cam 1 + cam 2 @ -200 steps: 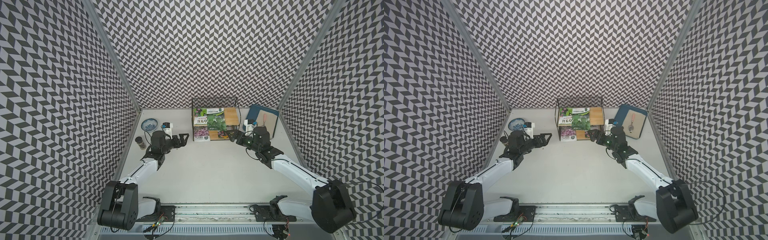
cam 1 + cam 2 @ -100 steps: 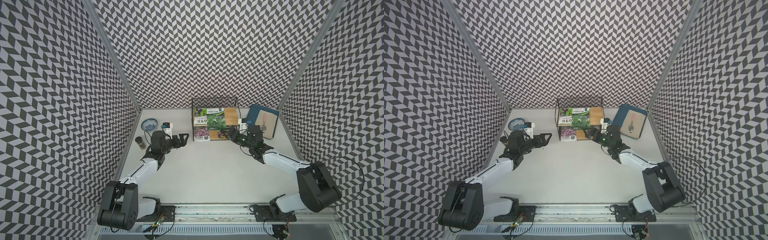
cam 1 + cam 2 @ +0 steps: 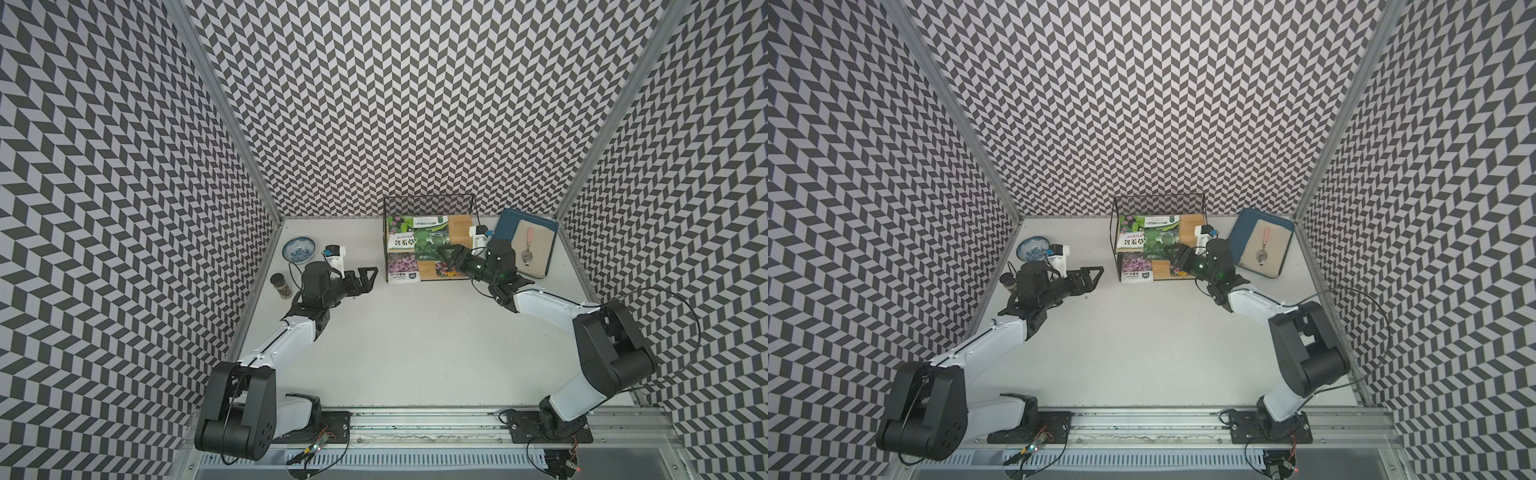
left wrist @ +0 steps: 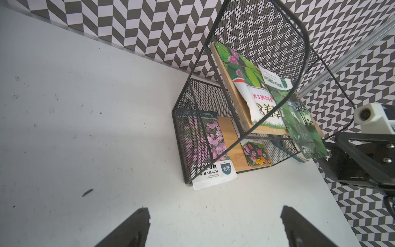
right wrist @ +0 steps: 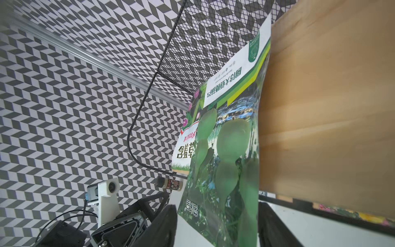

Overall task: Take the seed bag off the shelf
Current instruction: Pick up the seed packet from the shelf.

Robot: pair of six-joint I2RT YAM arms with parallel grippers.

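Note:
The shelf (image 3: 459, 232) (image 3: 1190, 226) stands at the back middle, a black wire rack with two wooden boards. A green seed bag (image 3: 430, 243) (image 3: 1158, 241) (image 4: 299, 128) (image 5: 226, 149) lies on the top board and hangs over its front edge. My right gripper (image 3: 446, 255) (image 3: 1173, 257) (image 5: 217, 213) straddles that hanging end. Its jaws are partly closed, with a gap still showing between one finger (image 5: 166, 222) and the bag. My left gripper (image 3: 368, 276) (image 3: 1094, 276) (image 4: 213, 211) is wide open over bare table, left of the shelf.
A white-and-green bag (image 3: 401, 235) shares the top board. A purple-flower bag (image 3: 402, 268) and a small flower packet (image 4: 255, 154) lie on the lower board. A blue tray (image 3: 506, 222) with a cloth and trowel is at the right. A bowl (image 3: 299, 249) and spice jar (image 3: 280, 284) stand at the left.
My right arm has moved in towards the shelf, its gripper now around the green bag's hanging end, and its jaws have narrowed. The left arm has not moved.

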